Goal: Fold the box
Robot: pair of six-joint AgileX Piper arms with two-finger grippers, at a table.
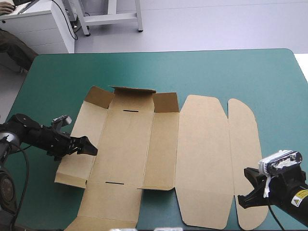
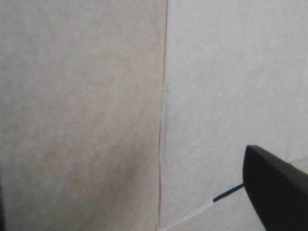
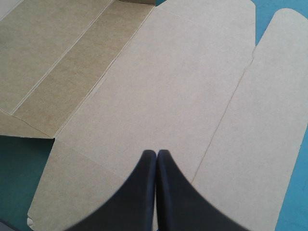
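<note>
Teal-green cover (image 1: 231,72) fills the table from edge to edge, and the cut sheet of plain brown board that is to become the box (image 1: 144,144) lies on it near the middle. It is mostly flat, with only the short far wall (image 1: 132,89) and its two corner flaps lifted a little. My left gripper (image 1: 90,146) hangs low over the left side panel, its broad black fingers (image 2: 274,187) spread wide with nothing between them; my wrist view is all board, with one scored crease (image 2: 161,120) running away ahead of me. My right gripper (image 3: 156,155) is pressed together into a single point, empty, over the near end of the wide lid panel (image 1: 204,159), just beside the rounded outer flap (image 1: 245,159) on the right. The trouble I foresee is sliding: nothing pins the sheet, so if I push the left panel up or inward, the whole board may skid right across the cover rather than bend. Should my fingers catch the panel away from the score, it may buckle off the line, and its tabs would then likely miss the thin dark slots (image 1: 130,111) in the base. My closed right tip, pressed down hard, could also dent the lid
</note>
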